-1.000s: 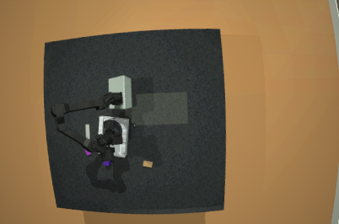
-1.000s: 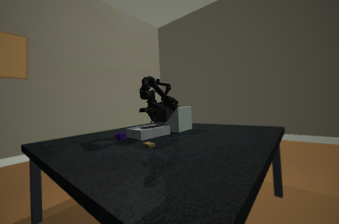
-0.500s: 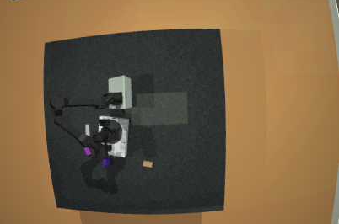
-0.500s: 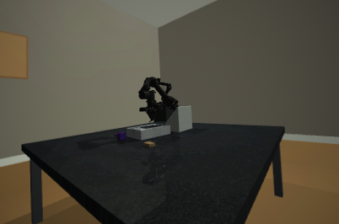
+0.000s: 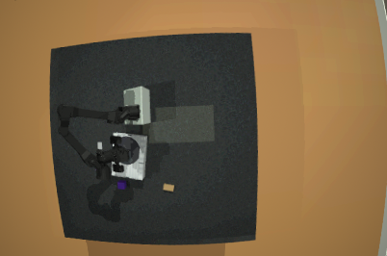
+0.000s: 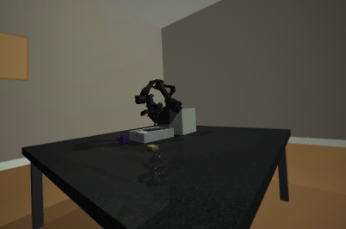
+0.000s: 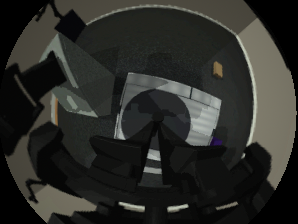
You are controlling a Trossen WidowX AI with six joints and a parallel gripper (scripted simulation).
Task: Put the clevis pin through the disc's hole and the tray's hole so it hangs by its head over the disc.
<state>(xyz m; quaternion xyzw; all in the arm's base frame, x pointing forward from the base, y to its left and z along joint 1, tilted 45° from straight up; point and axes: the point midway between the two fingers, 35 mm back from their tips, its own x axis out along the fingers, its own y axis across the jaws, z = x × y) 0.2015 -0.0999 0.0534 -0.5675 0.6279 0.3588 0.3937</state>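
Top view, 12 o'clock at its upper edge. My gripper (image 5: 126, 151) (image 6: 156, 123) (image 7: 156, 123) is closed on the clevis pin (image 7: 158, 116), whose small dark end shows at the fingertips in the wrist view. The aluminium disc (image 5: 132, 144) (image 7: 175, 109) lies within the steel tray (image 5: 137, 170) (image 6: 151, 135) (image 7: 204, 104), beneath my fingertips, towards the tray's 12 o'clock half. Whether the pin has entered either hole I cannot tell; my fingers cover the disc's middle.

Surroundings: a tall pale block (image 5: 143, 105) (image 6: 189, 120) (image 7: 75, 75) stands near the tray at 12 o'clock, with part of my arm (image 5: 89, 112) (image 6: 165, 89) above it. A purple block (image 5: 121, 185) (image 6: 124, 139) (image 7: 216, 142) sits just beside the tray at about 7 o'clock, the closest loose object to it. A tan block (image 5: 168, 188) (image 6: 152, 147) (image 7: 217, 69) lies farther out, at about 4 o'clock. At 10 o'clock a small white shape (image 5: 99, 145) shows near my forearm; its nature is unclear. Neither coloured block overlaps the tray.
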